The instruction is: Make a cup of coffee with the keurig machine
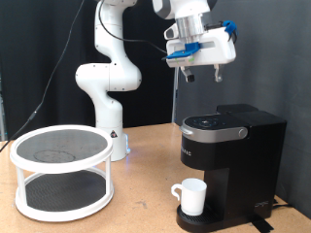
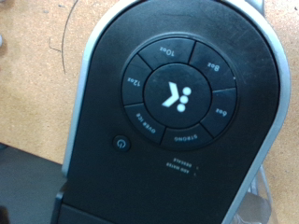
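Even indoor light is falling across the exterior view, and the dark curtain in the upper left is swallowing detail. Soft shadows are pooling under the white rack [image 1: 61, 170] on the surface [image 1: 146, 199]. In the wrist view the keurig machine [image 2: 173, 112] is showing dull glare, its small lettering blurring.

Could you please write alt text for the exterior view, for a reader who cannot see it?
The gripper hangs empty in the air above the keurig machine, whose lid is shut. The cup stands on the machine's drip base, and a round two-tier white rack sits at the exterior view's left.
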Robot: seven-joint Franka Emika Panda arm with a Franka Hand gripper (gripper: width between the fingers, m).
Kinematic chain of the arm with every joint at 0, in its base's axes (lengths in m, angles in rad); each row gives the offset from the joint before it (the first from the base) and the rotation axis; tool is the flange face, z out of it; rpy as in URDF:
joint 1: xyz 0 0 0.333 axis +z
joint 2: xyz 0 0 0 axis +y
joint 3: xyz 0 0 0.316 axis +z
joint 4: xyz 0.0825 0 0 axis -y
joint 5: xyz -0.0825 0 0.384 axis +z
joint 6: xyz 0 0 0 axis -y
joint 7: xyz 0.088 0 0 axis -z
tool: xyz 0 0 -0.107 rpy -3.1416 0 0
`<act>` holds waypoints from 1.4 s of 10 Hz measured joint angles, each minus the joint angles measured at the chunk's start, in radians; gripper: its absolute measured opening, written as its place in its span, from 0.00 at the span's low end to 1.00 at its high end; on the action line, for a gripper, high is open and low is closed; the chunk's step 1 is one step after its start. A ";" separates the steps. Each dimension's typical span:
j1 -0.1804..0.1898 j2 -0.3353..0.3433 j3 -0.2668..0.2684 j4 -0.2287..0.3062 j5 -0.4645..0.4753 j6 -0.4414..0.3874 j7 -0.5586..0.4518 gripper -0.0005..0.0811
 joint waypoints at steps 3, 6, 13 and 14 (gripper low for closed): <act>0.000 0.050 0.007 0.000 -0.040 -0.005 0.000 0.91; 0.000 0.092 0.015 -0.001 -0.057 -0.004 -0.001 0.85; 0.001 0.143 0.023 0.000 -0.087 -0.003 0.011 0.06; 0.000 0.153 0.023 0.003 -0.092 -0.001 0.022 0.06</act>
